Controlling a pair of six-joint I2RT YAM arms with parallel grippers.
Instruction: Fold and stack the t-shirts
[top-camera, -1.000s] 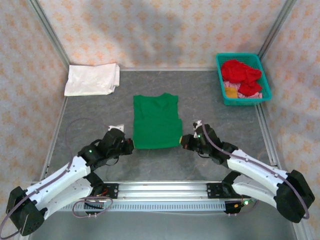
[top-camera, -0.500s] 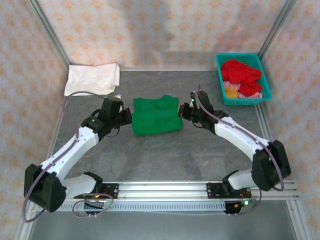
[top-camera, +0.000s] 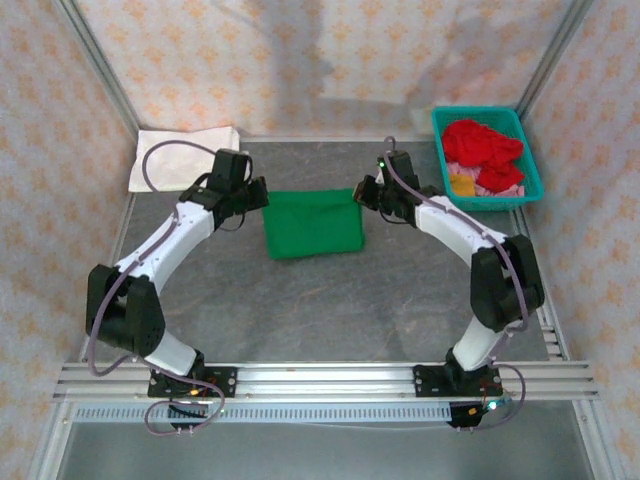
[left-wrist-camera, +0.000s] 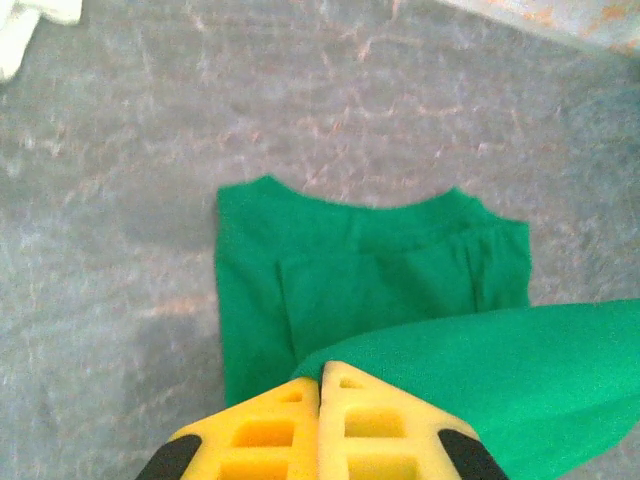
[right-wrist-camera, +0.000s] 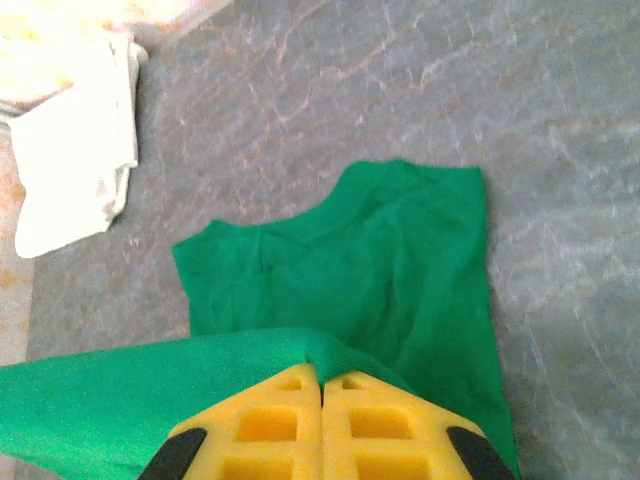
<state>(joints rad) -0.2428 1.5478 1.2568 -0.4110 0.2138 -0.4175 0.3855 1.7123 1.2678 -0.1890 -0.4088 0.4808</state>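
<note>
The green t-shirt (top-camera: 313, 223) lies in the middle of the grey table, its near half lifted and doubled back over the far half. My left gripper (top-camera: 258, 193) is shut on the shirt's left hem corner; in the left wrist view the yellow fingertips (left-wrist-camera: 320, 368) pinch green cloth (left-wrist-camera: 480, 370) above the collar end (left-wrist-camera: 360, 260). My right gripper (top-camera: 362, 193) is shut on the right hem corner, and its fingertips (right-wrist-camera: 321, 372) pinch the green fold (right-wrist-camera: 150, 385) over the shirt (right-wrist-camera: 390, 260). A folded white t-shirt (top-camera: 185, 158) lies at the back left. Red t-shirts (top-camera: 480, 145) fill the basket.
The teal plastic basket (top-camera: 490, 204) stands at the back right, with pink and yellow cloth (top-camera: 462, 185) under the red. The white t-shirt (right-wrist-camera: 70, 150) lies close to the back wall. Metal rails (top-camera: 120, 240) edge the table on both sides.
Both grippers carried the green t-shirt's near hem up and away towards the collar end, folding the shirt in half. Both arms have stretched out far from their bases.
</note>
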